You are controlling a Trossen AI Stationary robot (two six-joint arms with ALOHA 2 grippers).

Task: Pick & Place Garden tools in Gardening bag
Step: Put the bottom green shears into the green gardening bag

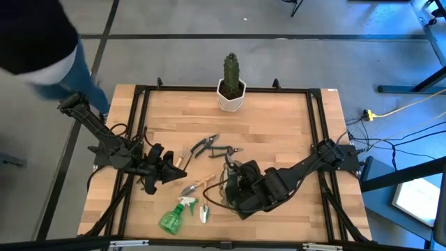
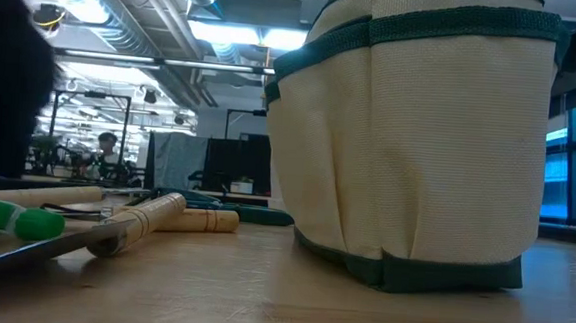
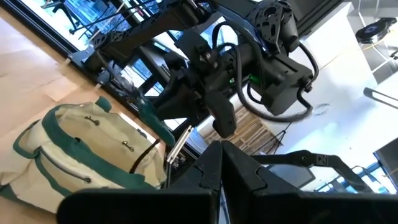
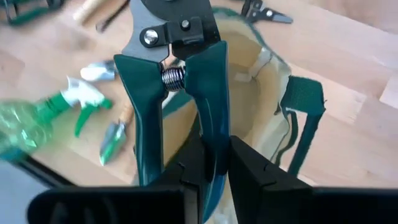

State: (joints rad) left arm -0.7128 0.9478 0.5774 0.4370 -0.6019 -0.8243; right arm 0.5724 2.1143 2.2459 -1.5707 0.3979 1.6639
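Counter (image 1: 279,132): pale wood slats in a black frame.

Bag (image 2: 420,140): tan fabric with green trim, standing toward the counter's near edge under the right arm, its mouth open upward; it stands close in the low view.

Right claw (image 4: 214,155): clenched on one dark-green handle of a pair of shears (image 4: 171,81), held over the open bag with the spring and pivot bolt in plain sight and the blades pointing away from the claw.

Left claw (image 3: 221,168): fingers pressed together, holding nothing, hanging well above the counter left of the bag and pointing toward it.

Second shears (image 1: 207,145): dark handles, lying open mid-counter, beyond the bag.

Wooden-handled tools (image 1: 197,185): two or three with silver heads, lying between the left claw and the bag; which is trowel and which is fork cannot be told.

Small trowel (image 1: 204,212): near the front edge, just beside the spray bottle.

Spray bottle (image 1: 173,219): translucent green, lying on its side at the front edge.

Cactus (image 1: 231,73): green, upright in a white pot (image 1: 231,99) at the far edge, well apart from the tools.

Person (image 1: 42,42): dark top and blue trousers, standing past the far left corner.
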